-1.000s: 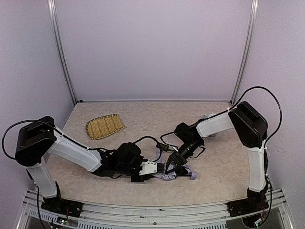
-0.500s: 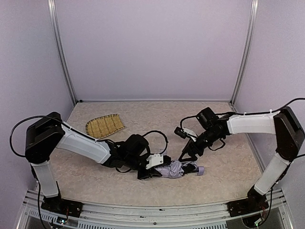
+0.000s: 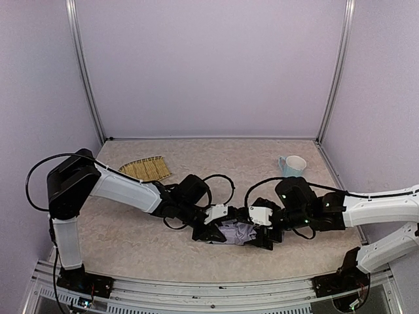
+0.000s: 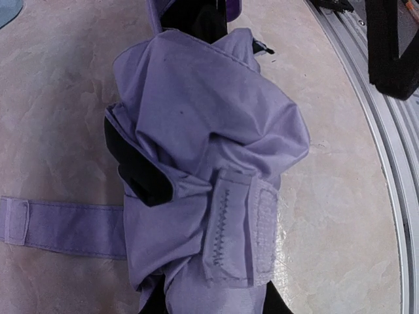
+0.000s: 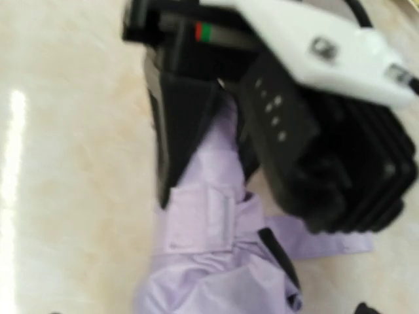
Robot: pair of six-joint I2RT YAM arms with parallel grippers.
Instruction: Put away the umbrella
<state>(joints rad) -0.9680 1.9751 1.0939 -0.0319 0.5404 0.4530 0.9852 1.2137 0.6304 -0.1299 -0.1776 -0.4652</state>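
The umbrella (image 3: 236, 231) lies folded on the table near the front, a crumpled lavender bundle with black showing in the folds. My left gripper (image 3: 211, 233) is shut on its left end; in the left wrist view the fabric (image 4: 203, 131) fills the frame, with a velcro tab (image 4: 242, 235) and a loose strap (image 4: 59, 226) trailing left. My right gripper (image 3: 263, 237) is raised above the bundle's right end, open, with nothing held. The blurred right wrist view shows the lavender fabric (image 5: 209, 261) running up between the left gripper's black fingers (image 5: 177, 131).
A woven straw tray (image 3: 145, 169) lies at the back left. A pale blue mug (image 3: 292, 165) stands at the back right. The metal rail (image 4: 386, 196) along the table's front edge runs close beside the umbrella.
My right arm has risen above the umbrella's right end and its jaws have widened. The left gripper has closed on the bundle and shifted it right. The mug is now uncovered.
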